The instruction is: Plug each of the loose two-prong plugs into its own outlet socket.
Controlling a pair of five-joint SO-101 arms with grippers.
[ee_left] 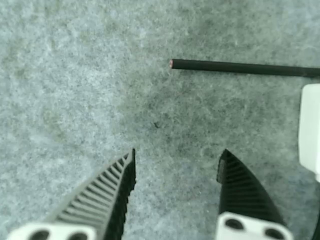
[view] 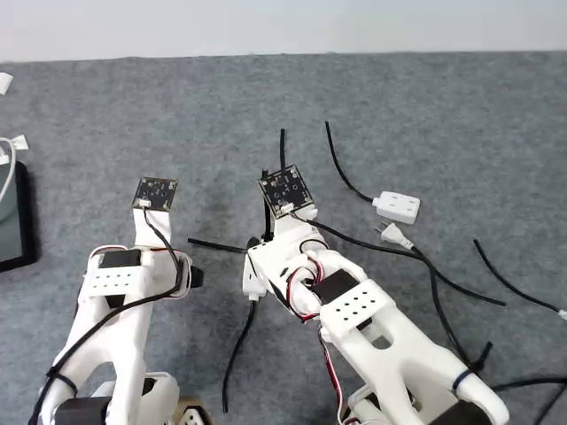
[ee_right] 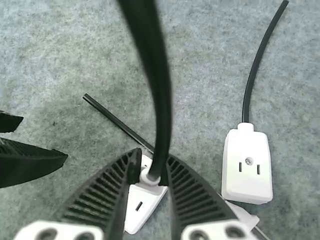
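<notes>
Right wrist view: right hand (ee_right: 152,159) clamped on white connector (ee_right: 142,201), black cord (ee_right: 150,75) rising from it. Outlet socket (ee_right: 247,170) just beside, loose plug (ee_right: 241,214) next to that. Left hand (ee_left: 178,152) wide over worktop (ee_left: 75,75), stray cord end (ee_left: 240,67) near.

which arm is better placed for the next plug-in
Right: the right gripper is shut on a white connector at its cord, close to the outlet socket. The left gripper is open over bare carpet.
</notes>
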